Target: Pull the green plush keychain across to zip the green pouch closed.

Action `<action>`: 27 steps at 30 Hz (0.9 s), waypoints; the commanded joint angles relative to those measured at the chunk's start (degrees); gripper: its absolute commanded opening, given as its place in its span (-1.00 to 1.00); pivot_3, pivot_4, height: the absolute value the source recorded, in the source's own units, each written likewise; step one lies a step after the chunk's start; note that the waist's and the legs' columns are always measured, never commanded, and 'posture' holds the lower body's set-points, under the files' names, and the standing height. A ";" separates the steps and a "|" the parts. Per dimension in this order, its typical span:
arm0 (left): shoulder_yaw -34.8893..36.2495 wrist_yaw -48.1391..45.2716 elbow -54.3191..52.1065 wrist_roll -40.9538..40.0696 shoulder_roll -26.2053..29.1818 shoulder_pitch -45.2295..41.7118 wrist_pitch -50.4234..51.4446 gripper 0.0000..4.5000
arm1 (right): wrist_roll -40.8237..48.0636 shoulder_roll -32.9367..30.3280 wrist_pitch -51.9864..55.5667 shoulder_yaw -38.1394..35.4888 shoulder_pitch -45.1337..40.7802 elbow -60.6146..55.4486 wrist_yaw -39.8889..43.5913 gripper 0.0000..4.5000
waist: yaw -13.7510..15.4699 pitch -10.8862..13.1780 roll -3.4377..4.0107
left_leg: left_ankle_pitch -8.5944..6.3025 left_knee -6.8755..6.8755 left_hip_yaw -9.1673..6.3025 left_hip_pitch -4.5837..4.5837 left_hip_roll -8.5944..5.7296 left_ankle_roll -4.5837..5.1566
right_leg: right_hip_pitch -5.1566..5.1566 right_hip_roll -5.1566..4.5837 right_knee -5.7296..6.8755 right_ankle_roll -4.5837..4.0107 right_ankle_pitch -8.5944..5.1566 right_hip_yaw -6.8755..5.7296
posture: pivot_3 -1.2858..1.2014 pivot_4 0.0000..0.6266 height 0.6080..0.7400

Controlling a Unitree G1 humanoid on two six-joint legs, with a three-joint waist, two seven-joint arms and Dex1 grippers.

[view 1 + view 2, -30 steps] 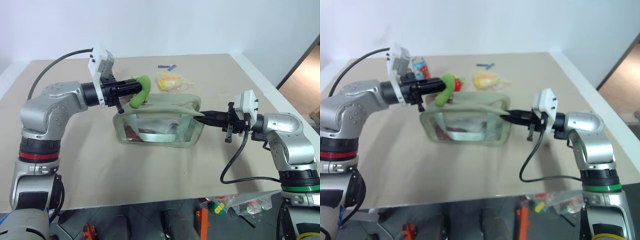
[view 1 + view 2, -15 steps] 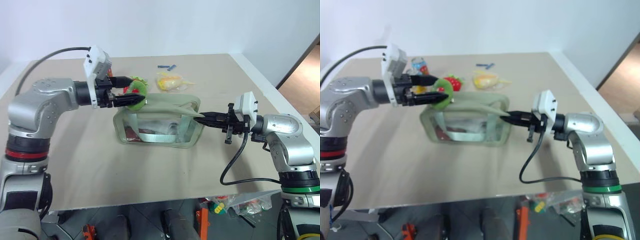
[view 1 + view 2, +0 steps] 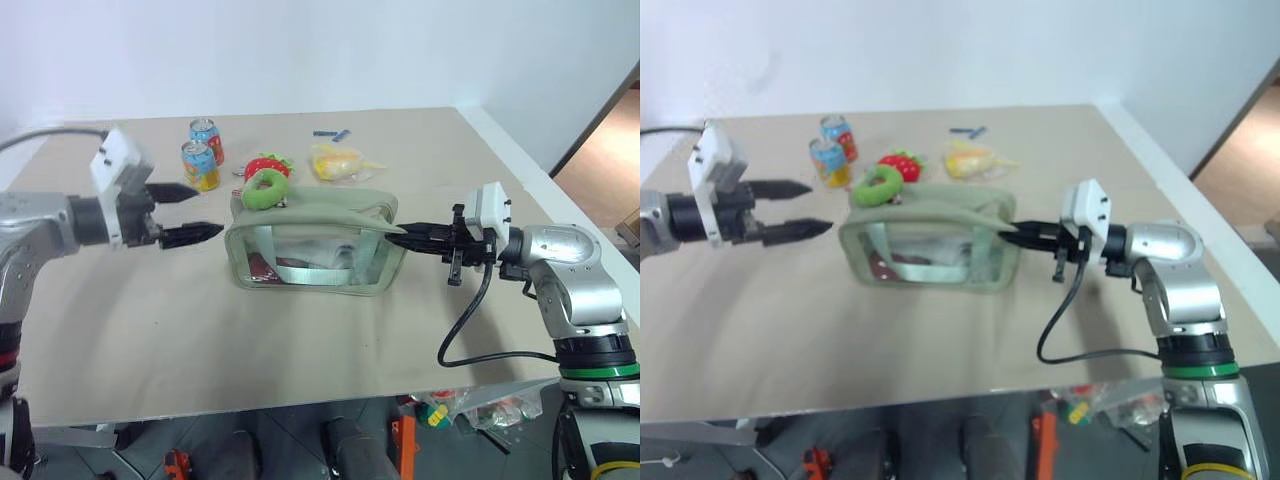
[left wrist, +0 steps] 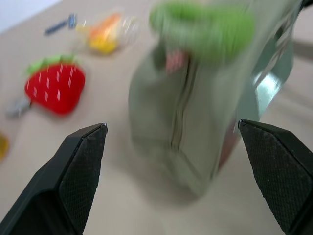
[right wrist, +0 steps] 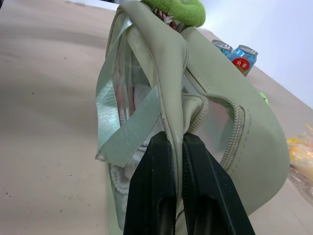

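The left gripper (image 3: 188,211) has its two black fingers spread wide with nothing between them, hanging over the table (image 3: 300,330) just off the left end of the green pouch (image 3: 315,243) and not touching it. In the left wrist view the pouch's end sits right in the gap between the fingertips (image 4: 88,147), with the zipper running down its middle.

Over on the other side, the right gripper (image 3: 405,238) is pinched tight on the pouch's top edge at the right end; the right wrist view shows the edge squeezed between the two pads (image 5: 161,161).

The pouch itself stands upright near the middle of the table, clear side window facing the robot. The green plush keychain (image 3: 265,189) is curled in a ring on top of the pouch at its left end.

Behind it there's a red strawberry plush (image 3: 265,164), two small drink cans (image 3: 203,155), a yellow wrapped packet (image 3: 338,160), and a little blue thing (image 3: 333,132) further back.
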 commanded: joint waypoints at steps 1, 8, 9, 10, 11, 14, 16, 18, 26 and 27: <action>2.13 2.79 -4.91 -1.81 -2.84 2.23 -1.36 0.98 | -0.20 -0.15 -0.88 0.10 -1.42 0.01 0.70 -1.00 | 0.21 0.00 -0.01 | 0.00 0.03 -0.01 -0.01 0.00 0.00 | 0.00 0.00 0.00 0.00 0.00 -0.02 | 0.03 -0.52 1.00; -0.03 6.53 -5.01 -0.73 -9.06 3.24 -4.65 0.60 | -0.32 -0.10 -1.13 0.40 -1.89 0.64 1.11 -1.00 | 0.18 0.00 -0.01 | 0.01 0.08 0.02 0.10 -0.01 0.00 | 0.07 0.01 0.03 0.05 0.04 0.03 | 0.03 -0.52 1.00; -0.13 7.22 -4.52 -0.98 -9.86 2.77 -4.29 0.47 | -0.32 -0.11 -1.12 0.40 -1.90 0.64 1.11 -1.00 | 0.17 0.00 -0.01 | 0.01 0.08 0.02 0.11 -0.01 0.00 | 0.08 0.01 0.04 0.05 0.04 0.03 | 0.03 -0.52 1.00; -0.49 7.54 -3.98 -0.83 -10.42 2.41 -4.39 0.32 | -0.35 -0.11 -1.14 0.39 -1.91 0.63 1.10 -1.00 | 0.17 0.00 -0.01 | 0.00 0.07 0.02 0.11 -0.01 0.00 | 0.07 0.01 0.04 0.04 0.04 0.03 | 0.03 -0.52 1.00; -0.83 7.68 -3.61 -0.74 -10.77 2.19 -4.29 0.16 | -0.37 -0.12 -1.16 0.37 -1.90 0.61 1.09 -1.00 | 0.17 0.00 -0.01 | 0.00 0.07 0.02 0.11 -0.01 0.00 | 0.08 0.01 0.05 0.05 0.04 0.03 | 0.03 -0.52 1.00; -2.10 7.08 -3.33 -0.57 -11.03 2.45 -3.98 -0.30 | -0.37 -0.18 -1.12 0.23 -1.68 0.33 0.94 -1.00 | 0.15 0.00 -0.01 | 0.00 0.06 0.02 0.12 -0.01 0.00 | 0.07 0.02 0.05 0.05 0.04 0.05 | 0.03 -0.52 1.00; -2.14 7.59 -2.91 -0.93 -11.70 2.05 -4.05 -0.62 | -0.33 -0.32 -0.93 0.08 -1.44 0.03 0.75 -1.00 | 0.15 0.00 -0.01 | 0.00 0.04 0.02 0.11 -0.01 0.00 | 0.07 0.02 0.05 0.05 0.03 0.05 | 0.03 -0.52 1.00; -2.29 7.68 -2.31 -0.76 -11.96 1.47 -4.47 -0.89 | 0.38 -0.75 0.89 -0.03 -1.23 -0.48 0.80 -1.00 | 0.15 0.00 -0.01 | 0.00 0.05 0.02 0.11 -0.01 0.00 | 0.07 0.02 0.05 0.05 0.03 0.05 | 0.03 -0.52 1.00; -3.59 7.39 -2.80 -0.99 -13.17 0.53 -4.24 -1.00 | 6.68 -4.54 16.19 -1.89 0.44 -6.58 0.86 0.23 | 0.28 0.00 -0.01 | 0.00 0.05 0.01 0.07 -0.04 0.00 | 0.07 0.00 0.05 0.05 0.03 0.05 | 0.03 -0.52 1.00; -3.66 7.36 -2.91 -1.04 -13.21 0.52 -4.17 -1.00 | 7.49 -4.81 17.70 -2.30 0.32 -7.05 0.54 0.39 | 0.28 0.00 -0.01 | 0.00 0.05 0.01 0.07 -0.04 0.00 | 0.07 0.00 0.05 0.05 0.03 0.05 | 0.03 -0.52 1.00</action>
